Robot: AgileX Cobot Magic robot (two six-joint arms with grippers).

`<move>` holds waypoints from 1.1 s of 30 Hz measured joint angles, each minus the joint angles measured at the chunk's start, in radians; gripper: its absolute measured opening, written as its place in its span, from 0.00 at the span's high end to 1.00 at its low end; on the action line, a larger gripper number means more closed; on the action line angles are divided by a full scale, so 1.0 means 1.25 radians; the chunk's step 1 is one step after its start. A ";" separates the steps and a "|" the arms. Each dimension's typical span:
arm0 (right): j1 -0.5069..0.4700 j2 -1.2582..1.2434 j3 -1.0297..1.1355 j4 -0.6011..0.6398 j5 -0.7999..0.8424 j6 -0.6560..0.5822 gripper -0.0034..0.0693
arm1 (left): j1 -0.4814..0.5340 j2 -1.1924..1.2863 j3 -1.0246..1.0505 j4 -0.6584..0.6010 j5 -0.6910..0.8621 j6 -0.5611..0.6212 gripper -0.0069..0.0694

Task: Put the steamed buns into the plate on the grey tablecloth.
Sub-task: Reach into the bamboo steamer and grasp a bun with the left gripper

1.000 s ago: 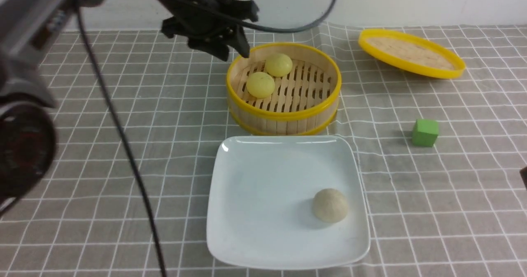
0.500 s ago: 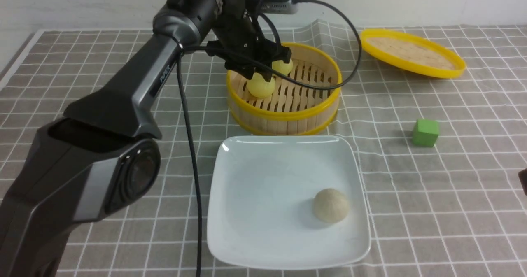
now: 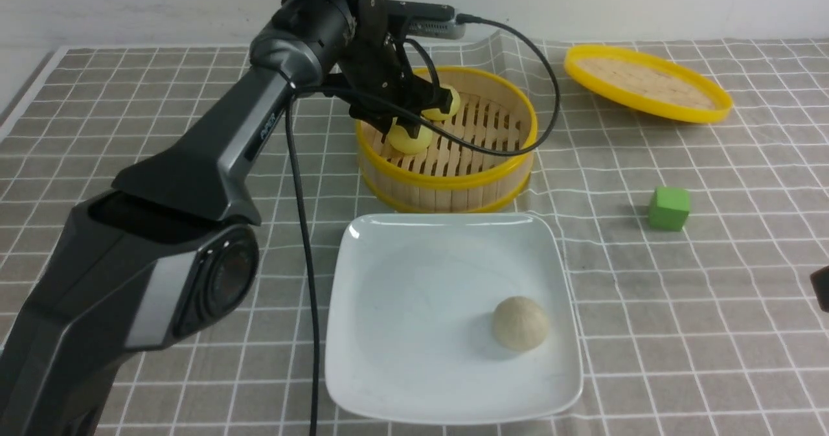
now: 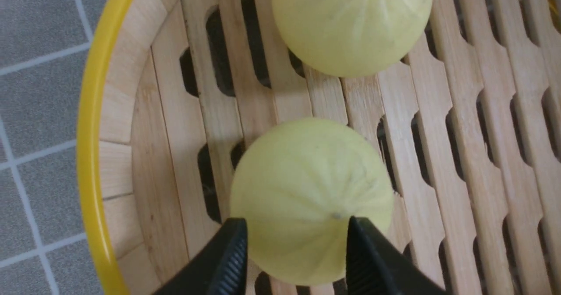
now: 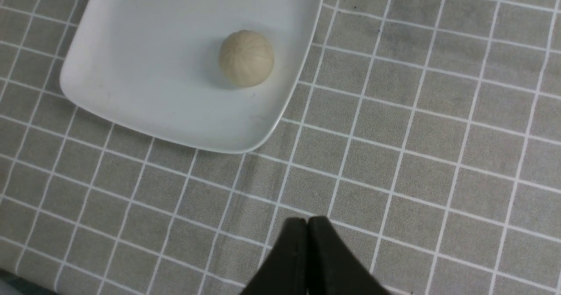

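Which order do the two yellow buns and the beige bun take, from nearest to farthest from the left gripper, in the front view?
1. Front yellow bun, in the bamboo steamer, directly below the left gripper.
2. Rear yellow bun, in the same steamer, just beyond the first.
3. Beige bun, on the white plate, far off on the camera's side.

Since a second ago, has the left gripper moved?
Yes. The left gripper moved right and down, from outside the bamboo steamer to over the nearer yellow bun inside it.
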 joint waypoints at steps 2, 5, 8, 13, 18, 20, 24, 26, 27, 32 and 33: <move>0.000 0.000 0.000 0.000 0.000 0.000 0.94 | 0.000 0.000 0.000 0.005 -0.001 0.000 0.47; 0.000 0.000 0.000 0.001 0.000 0.000 0.93 | 0.000 0.000 0.000 0.007 -0.001 0.000 0.47; 0.000 0.000 0.000 0.001 0.000 0.000 0.93 | 0.000 0.000 0.000 0.008 -0.001 0.000 0.47; 0.000 0.000 0.000 0.004 0.000 0.000 0.93 | 0.000 0.000 0.000 0.009 -0.001 0.000 0.47; 0.000 0.000 0.000 0.016 0.000 0.001 0.92 | 0.000 0.000 0.000 0.009 -0.001 0.000 0.47; 0.000 0.000 0.000 0.021 0.000 0.001 0.92 | 0.000 0.003 0.000 0.008 0.001 0.000 0.47; 0.000 0.000 0.000 0.028 0.000 0.001 0.92 | 0.000 0.027 -0.005 0.005 0.011 0.010 0.47; 0.000 0.000 0.000 0.028 0.000 0.001 0.91 | 0.000 0.030 -0.006 0.006 0.013 0.015 0.47; 0.000 0.000 0.000 0.029 0.000 0.001 0.91 | 0.000 0.030 -0.007 0.006 0.014 0.017 0.48; 0.000 0.000 0.000 0.037 0.000 0.001 0.91 | 0.000 0.030 -0.008 0.006 0.015 0.022 0.64; 0.000 0.000 0.000 0.039 0.000 0.001 0.91 | 0.000 0.030 -0.008 0.006 0.015 0.023 0.69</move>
